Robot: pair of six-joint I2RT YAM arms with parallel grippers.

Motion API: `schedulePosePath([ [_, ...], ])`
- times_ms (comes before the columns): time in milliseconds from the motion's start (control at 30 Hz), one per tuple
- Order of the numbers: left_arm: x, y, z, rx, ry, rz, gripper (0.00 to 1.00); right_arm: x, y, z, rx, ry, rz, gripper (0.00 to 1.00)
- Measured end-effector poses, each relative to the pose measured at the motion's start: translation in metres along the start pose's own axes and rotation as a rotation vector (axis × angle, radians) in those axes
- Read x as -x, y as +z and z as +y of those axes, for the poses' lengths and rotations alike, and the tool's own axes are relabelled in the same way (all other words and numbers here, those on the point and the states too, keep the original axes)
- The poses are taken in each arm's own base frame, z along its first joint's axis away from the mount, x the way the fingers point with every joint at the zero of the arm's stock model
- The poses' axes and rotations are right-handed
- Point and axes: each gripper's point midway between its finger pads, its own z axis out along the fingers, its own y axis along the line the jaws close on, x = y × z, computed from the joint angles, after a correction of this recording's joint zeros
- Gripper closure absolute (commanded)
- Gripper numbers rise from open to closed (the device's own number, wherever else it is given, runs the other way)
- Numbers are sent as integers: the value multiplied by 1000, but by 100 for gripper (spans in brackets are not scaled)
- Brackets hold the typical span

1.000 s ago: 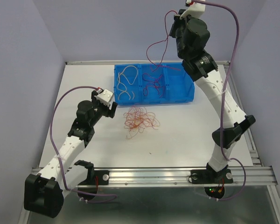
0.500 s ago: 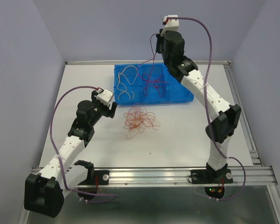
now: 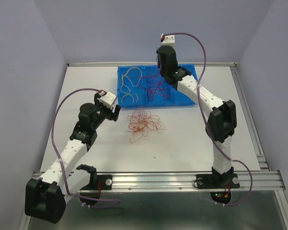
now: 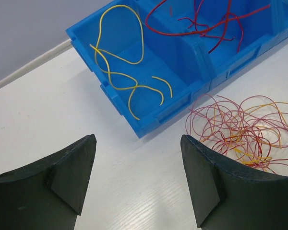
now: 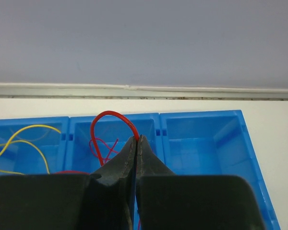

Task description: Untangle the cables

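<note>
Your right end effector (image 5: 136,141) pinches a red wire (image 5: 114,114) above the middle compartment of the bin (image 5: 206,143); let go too high and it may spring out. Your left end effector (image 4: 137,148) stands open and empty.

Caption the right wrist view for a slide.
Right gripper shut on a red cable over the middle compartment of the blue bin; yellow cables lie in its left one.

even bright overhead light, soft faint shadows, no glare; near fingers (image 4: 67,177) slightly blurred.
</note>
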Motion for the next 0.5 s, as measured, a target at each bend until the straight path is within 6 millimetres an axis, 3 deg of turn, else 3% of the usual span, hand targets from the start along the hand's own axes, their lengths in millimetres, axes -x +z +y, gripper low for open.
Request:
schedulePosePath([
  [300, 0, 0, 0, -2, 0, -1, 18, -47, 16, 2, -36, -59, 64, 100],
  [400, 0, 0, 1, 2, -1, 0, 18, -81, 31, 8, -45, -96, 106, 99],
  [500, 0, 0, 1, 3, -1, 0, 18, -133, 46, 14, -52, -150, 177, 99],
])
